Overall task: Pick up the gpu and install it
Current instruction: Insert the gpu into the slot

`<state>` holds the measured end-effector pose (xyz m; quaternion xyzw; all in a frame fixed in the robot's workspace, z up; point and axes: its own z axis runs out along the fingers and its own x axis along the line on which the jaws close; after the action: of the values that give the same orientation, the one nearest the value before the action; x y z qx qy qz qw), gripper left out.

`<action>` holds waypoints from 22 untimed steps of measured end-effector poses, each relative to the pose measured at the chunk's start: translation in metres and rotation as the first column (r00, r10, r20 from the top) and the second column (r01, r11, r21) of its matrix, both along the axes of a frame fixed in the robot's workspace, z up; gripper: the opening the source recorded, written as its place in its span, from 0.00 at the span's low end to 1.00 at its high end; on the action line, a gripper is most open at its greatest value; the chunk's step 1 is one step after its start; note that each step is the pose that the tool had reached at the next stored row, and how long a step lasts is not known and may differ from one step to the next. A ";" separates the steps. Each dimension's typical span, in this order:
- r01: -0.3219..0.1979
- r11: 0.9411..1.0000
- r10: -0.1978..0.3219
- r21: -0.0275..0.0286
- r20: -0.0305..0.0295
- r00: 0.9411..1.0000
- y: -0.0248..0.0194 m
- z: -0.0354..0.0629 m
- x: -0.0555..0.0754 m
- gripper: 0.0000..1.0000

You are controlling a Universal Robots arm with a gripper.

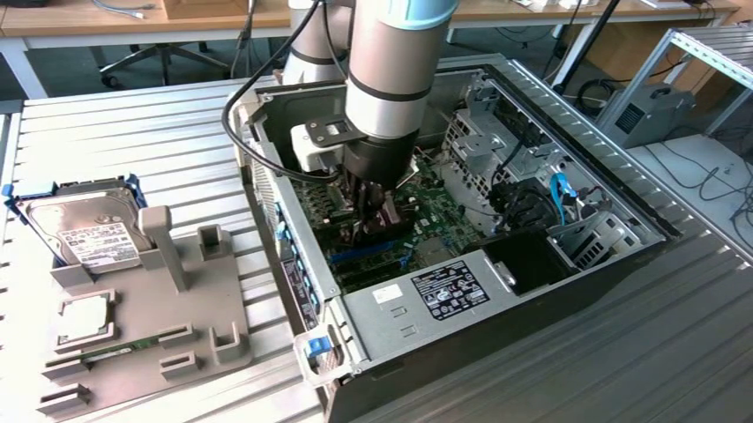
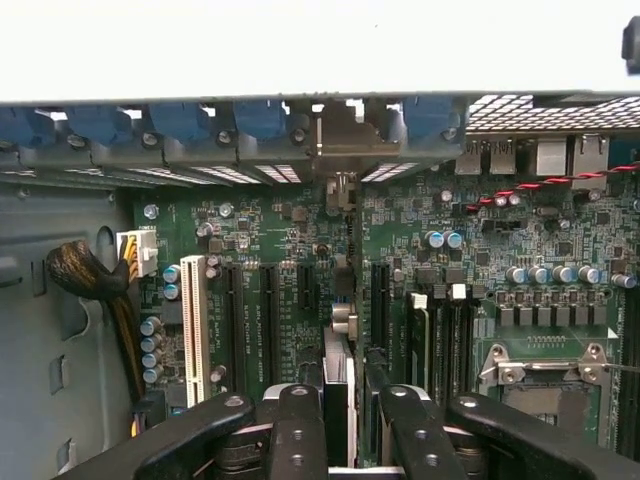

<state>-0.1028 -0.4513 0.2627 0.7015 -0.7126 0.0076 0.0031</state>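
Note:
My gripper [image 1: 374,231] reaches down into the open computer case [image 1: 495,308], over the green motherboard [image 1: 442,216]. In the wrist view my gripper [image 2: 345,425] is shut on the gpu [image 2: 340,385], which shows edge-on between the two black fingers [image 2: 298,430]. The card stands upright among the black expansion slots [image 2: 268,320]. Its silver end bracket [image 2: 341,150] reaches the case's rear slot openings. Whether its edge sits in a slot or just above one I cannot tell. The fan side is hidden.
A grey holder [image 1: 141,326] in the exterior view's left carries a silver hard drive [image 1: 88,233] and a narrow green memory stick [image 1: 118,352]. Inside the case are a white slot [image 2: 193,330], a sleeved cable bundle [image 2: 90,280], the CPU socket [image 2: 545,370] and blue cables [image 1: 562,189].

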 end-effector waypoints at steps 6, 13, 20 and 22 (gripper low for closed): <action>0.001 1.000 -0.001 0.000 0.000 1.000 -0.0004 -0.0032 0.000 0.26; 0.002 1.000 -0.002 -0.001 0.000 1.000 -0.0005 -0.0101 0.000 0.26; 0.002 1.000 -0.002 0.000 0.000 1.000 -0.0004 -0.0106 0.000 0.33; 0.002 1.000 -0.002 0.000 0.000 1.000 -0.0004 -0.0103 0.000 0.40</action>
<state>-0.1028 -0.4517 0.2523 0.7009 -0.7132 0.0076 0.0032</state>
